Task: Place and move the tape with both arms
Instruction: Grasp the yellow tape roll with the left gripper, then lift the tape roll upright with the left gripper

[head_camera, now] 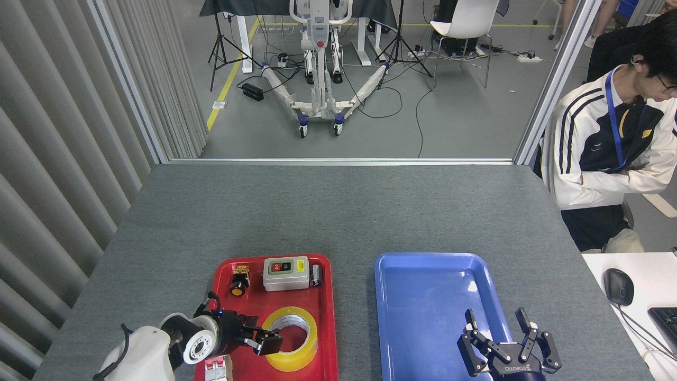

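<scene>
The tape lies flat at the near end of the red tray, with the left pincer at its nine o'clock rim; I cannot tell how wide it is parted. The right pincer hangs spread and empty over the blue tray. The roll looks light, stiff and slick: grip across the wall.

Grey floor, white chair, ribbed grey wall left.

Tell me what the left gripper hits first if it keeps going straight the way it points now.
Most likely the tape. The left gripper points rightward across the red tray, its tip already at the roll's near left rim. Whether it would strike the rim or pass over it cannot be told from this single view.
</scene>
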